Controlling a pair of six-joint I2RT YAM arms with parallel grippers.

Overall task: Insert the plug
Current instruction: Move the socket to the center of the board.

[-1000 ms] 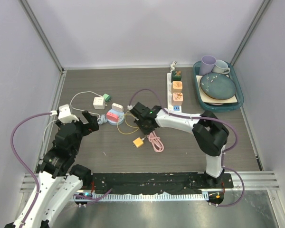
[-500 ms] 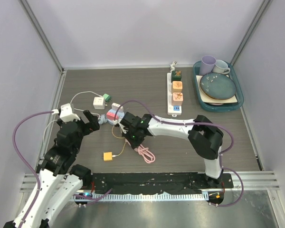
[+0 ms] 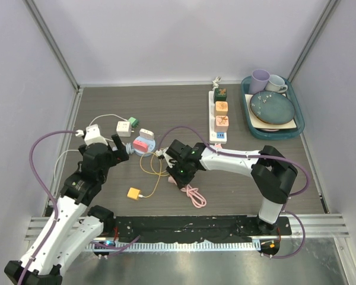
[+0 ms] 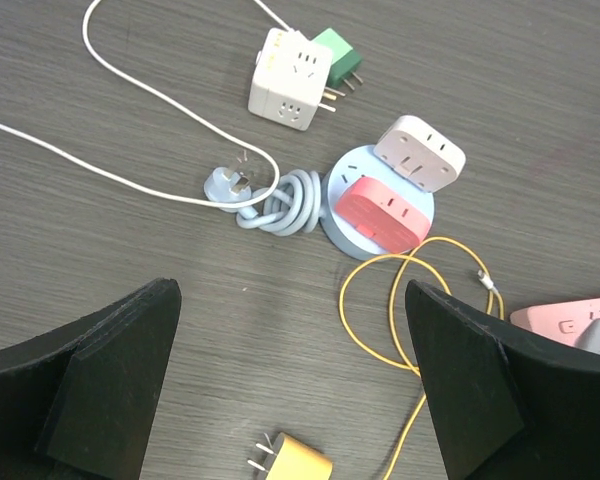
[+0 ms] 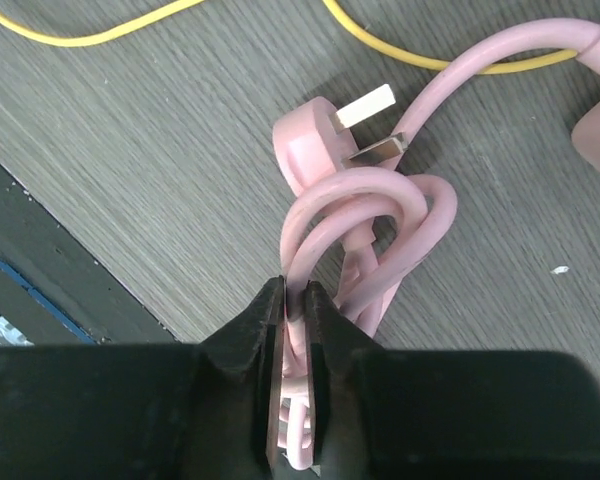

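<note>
Right wrist: right tool (image 5: 297, 296) pinching glossy pink coiled cable (image 5: 380, 190); left wrist: left tool (image 4: 290, 335) spread over woodgrain table (image 4: 100, 262).

Plainly a robotics lab test booth: boxed in by blank white walls (image 3: 184, 41) and metal corner posts (image 3: 52, 44), with a dark counter (image 3: 225, 196) fronted by a metal mounting rail (image 3: 320, 221).

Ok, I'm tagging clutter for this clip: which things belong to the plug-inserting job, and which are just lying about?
Job: pink cable, pinched in the right claw; its pink plug; white power strip, possibly the socket.
Lying about: tray of dishes; yellow plug; green plug; white cube adapter.
</note>
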